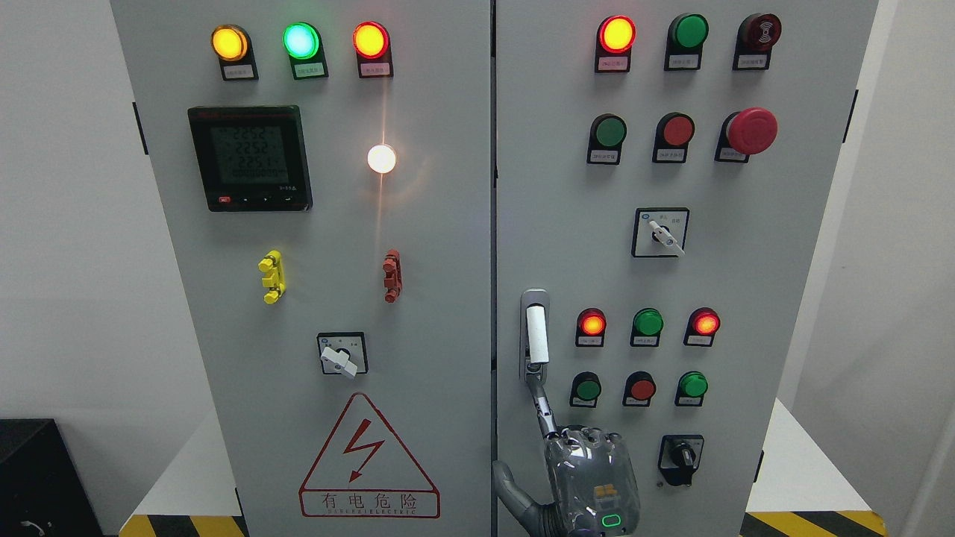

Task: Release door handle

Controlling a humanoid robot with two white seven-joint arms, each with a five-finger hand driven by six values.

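Note:
The door handle (536, 334) is a white upright lever in a grey recessed plate, at the left edge of the cabinet's right door (746, 283). My right hand (589, 477) comes up from the bottom edge just below it, with its back toward me. Its index finger (543, 406) stretches up and its tip touches the handle's lower end. The thumb (511, 488) sticks out to the left, and the other fingers are bent at the knuckles. Nothing is grasped. The left arm does not show.
Both grey cabinet doors meet at the seam (493, 224). The right door carries lamps, push buttons, a red emergency button (752, 130) and rotary switches (680, 456). The left door has a meter (250, 158), lamps and a warning triangle (368, 456). A black box (37, 477) sits lower left.

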